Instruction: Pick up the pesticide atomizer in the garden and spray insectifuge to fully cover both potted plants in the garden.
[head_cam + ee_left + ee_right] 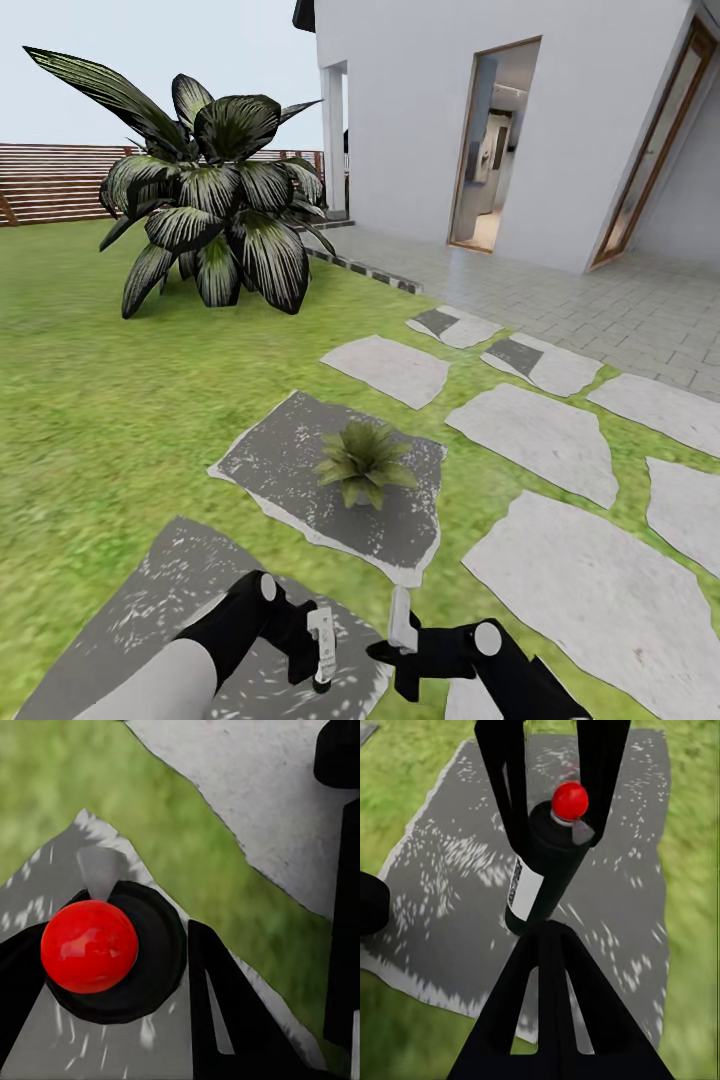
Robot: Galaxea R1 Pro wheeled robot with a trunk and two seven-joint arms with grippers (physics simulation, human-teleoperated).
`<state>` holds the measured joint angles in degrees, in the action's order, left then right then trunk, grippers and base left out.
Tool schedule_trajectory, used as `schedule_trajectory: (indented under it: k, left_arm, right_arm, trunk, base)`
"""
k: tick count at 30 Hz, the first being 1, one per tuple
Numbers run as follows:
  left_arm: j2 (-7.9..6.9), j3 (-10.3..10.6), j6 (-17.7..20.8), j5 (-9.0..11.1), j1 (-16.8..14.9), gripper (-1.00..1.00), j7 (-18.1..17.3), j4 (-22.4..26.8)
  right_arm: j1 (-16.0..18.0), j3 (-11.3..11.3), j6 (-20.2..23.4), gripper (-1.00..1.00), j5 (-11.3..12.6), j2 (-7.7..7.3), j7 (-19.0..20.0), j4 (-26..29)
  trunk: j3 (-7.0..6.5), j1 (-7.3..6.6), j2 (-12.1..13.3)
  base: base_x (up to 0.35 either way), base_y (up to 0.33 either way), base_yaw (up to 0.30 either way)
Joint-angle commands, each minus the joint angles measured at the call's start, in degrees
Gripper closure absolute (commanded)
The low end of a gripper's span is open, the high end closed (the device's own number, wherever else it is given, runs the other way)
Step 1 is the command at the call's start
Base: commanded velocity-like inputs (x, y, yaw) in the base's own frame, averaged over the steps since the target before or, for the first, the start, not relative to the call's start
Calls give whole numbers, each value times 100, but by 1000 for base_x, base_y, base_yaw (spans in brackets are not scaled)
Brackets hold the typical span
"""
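The left gripper (322, 655), low in the frame's centre, clasps the pesticide atomizer (544, 866) between its fingers, bottle roughly upright with the red top (89, 946) uppermost, presumably so the nozzle can be aimed. The right gripper (400, 625) hangs just beside it; whether its fingers are spread or closed, I cannot tell. Ahead, mid-frame, one potted plant (362, 462) sits on a dark paving stone (280, 450), nothing between. The big shrub (215, 195) stands upper left, well apart.
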<state>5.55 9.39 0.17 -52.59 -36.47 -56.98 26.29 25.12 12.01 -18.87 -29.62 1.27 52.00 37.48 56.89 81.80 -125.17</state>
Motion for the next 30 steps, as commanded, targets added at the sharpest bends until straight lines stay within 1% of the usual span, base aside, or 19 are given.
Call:
schedule_trajectory:
  k: [1, 2, 6, 9, 16, 17, 18, 19, 22, 25, 26, 30]
  left_arm:
    - [6, 21, 0, -33, -1, 100, -16, 9]
    - [19, 195, 1, -51, 2, 100, -16, 5]
    - [24, 377, 1, -50, 7, 100, -15, -11]
    - [21, 452, 1, -57, 8, 100, -15, -18]
    - [30, 476, -17, -44, 8, 100, -40, -26]
    - [37, 500, -20, -43, 8, 100, -44, -28]
    - [79, 630, -20, -39, 8, 100, -55, -40]
    - [95, 668, -19, -37, 8, 100, -57, -42]
    - [146, 728, -24, -33, 8, 100, -59, -63]
    - [164, 788, -29, -35, 22, 100, -66, -78]
    - [168, 893, -34, -33, 25, 100, -67, -79]
    - [174, 939, -72, 13, 26, 100, -68, -80]
  right_arm:
    - [2, -6, -29, 100, -47, 2, 3, 19]
    - [4, -6, -29, 100, -45, 4, 3, 54]
    - [2, -6, -29, 100, -46, 5, 3, 64]
    - [2, -6, -29, 100, -48, 5, 3, 70]
    - [2, -6, -29, 100, -52, 5, 3, 67]
    - [2, -6, -29, 100, -52, 5, 3, 67]
    - [2, -6, -29, 100, -52, 5, 3, 66]
    - [2, -6, -29, 100, -53, 5, 3, 66]
    - [2, -6, -29, 100, -54, 5, 3, 66]
    - [2, -6, -29, 100, -60, 5, -3, 66]
    - [2, -6, -29, 100, -61, 3, -5, 66]
    - [2, -6, -29, 100, -61, 4, -6, 66]
  trunk:
    - [5, -1, -2]
    - [5, -1, -2]
    - [5, -1, -2]
    - [5, -1, -2]
    - [5, -1, -2]
    - [5, -1, -2]
    - [5, -1, -2]
    - [5, -1, -2]
    - [5, -1, -2]
    - [5, -1, -2]
    - [5, -1, -2]
    - [5, -1, -2]
  base:
    - [0, 0, 0]
    - [0, 0, 0]
    - [0, 0, 0]
    - [0, 0, 0]
    - [0, 0, 0]
    - [0, 0, 0]
    - [0, 0, 0]
    - [0, 0, 0]
    - [0, 0, 0]
    - [0, 0, 0]
    - [0, 0, 0]
    - [0, 0, 0]
